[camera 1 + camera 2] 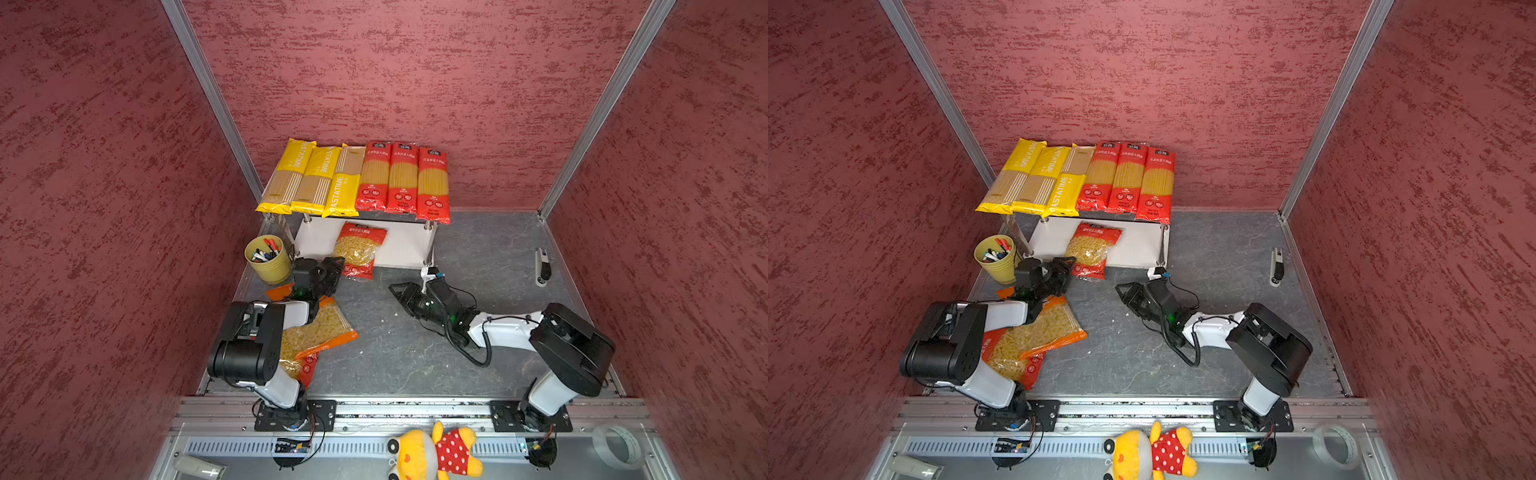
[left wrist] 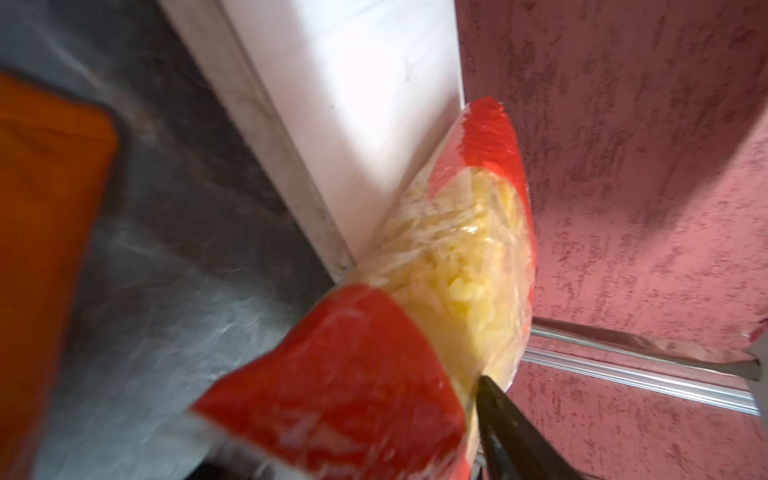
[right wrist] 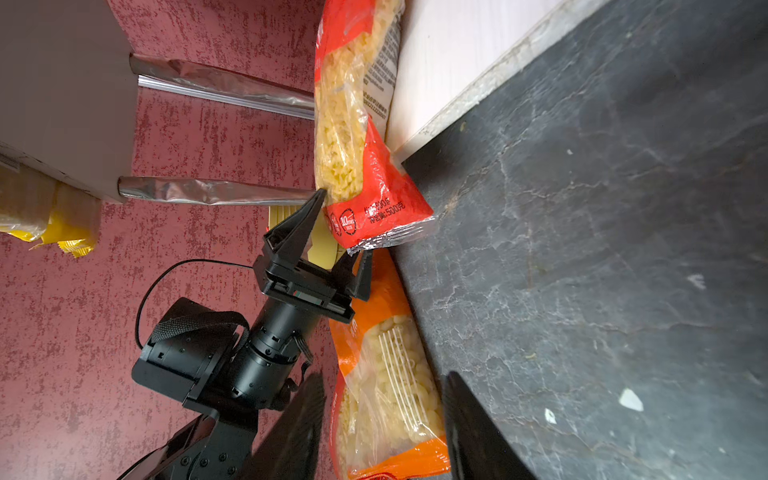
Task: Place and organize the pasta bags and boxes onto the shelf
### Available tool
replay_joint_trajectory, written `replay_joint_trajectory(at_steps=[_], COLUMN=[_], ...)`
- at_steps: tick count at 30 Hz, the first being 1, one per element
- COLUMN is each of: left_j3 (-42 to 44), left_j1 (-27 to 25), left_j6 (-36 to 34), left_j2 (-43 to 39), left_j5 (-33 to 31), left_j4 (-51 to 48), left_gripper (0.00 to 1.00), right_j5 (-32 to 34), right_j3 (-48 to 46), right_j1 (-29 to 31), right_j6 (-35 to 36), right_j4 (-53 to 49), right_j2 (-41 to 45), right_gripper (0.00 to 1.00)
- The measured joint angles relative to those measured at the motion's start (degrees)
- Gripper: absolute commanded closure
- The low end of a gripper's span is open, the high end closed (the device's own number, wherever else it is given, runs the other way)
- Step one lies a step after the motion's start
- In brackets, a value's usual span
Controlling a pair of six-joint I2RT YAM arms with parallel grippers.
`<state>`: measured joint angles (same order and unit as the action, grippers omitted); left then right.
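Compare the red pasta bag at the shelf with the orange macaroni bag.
The red bag has red ends, the orange bag orange ones. The red bag lies partly on the shelf's lower board; the orange bag lies on the table, partly under the left arm. Both show short pasta through clear film.

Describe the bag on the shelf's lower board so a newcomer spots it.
Find the white two-tier shelf at the back wall. On its lower board lies a short red bag, overhanging the front edge. Unlike the long packs above, its clear middle shows short pasta.
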<state>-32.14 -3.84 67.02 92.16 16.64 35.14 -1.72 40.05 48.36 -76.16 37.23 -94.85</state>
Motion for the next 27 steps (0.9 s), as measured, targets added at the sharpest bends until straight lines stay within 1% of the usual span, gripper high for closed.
replay_joint_trajectory(at_steps=[2,6,10,12,18,23,27], left_j3=[0.00,0.00,-0.11,-0.57,-4.04,-7.45,-8.15], left_j1=[-0.09,-0.31,-0.87,-1.14,-0.87,2.16,5.31], left_j6=[0.31,1.57,1.95,1.62,-1.14,-5.86,-7.93], left_j2=[0.57,0.61,0.52,0.39,0.09,0.11,0.90], left_j5=[0.46,1.14,1.27,1.22,1.44,2.27,2.05], left_j4=[1.81,3.93,5.31,5.16,1.84,-0.92,-0.35], left_gripper=[0.50,0.66,0.79,0.82,0.88,1.00,1.00], right_j5=[0.00,0.02,0.02,0.02,0.00,0.02,0.02], right_j3=[0.00,0.00,0.00,0.00,0.00,0.00,0.00], right_j1=[0.22,0.33,0.37,0.37,0.59,0.72,0.76], right_j6=[-0.11,-0.17,-0.37,-0.39,-0.57,-0.68,-0.83], right_j4=[0.02,0.22,0.26,0.31,0.50,0.66,0.63], right_j2=[-0.13,-0.13,-0.20,-0.35,-0.76,-0.76,-0.76], right_gripper=[0.52,0.52,0.52,0.52,0.52,0.52,0.52])
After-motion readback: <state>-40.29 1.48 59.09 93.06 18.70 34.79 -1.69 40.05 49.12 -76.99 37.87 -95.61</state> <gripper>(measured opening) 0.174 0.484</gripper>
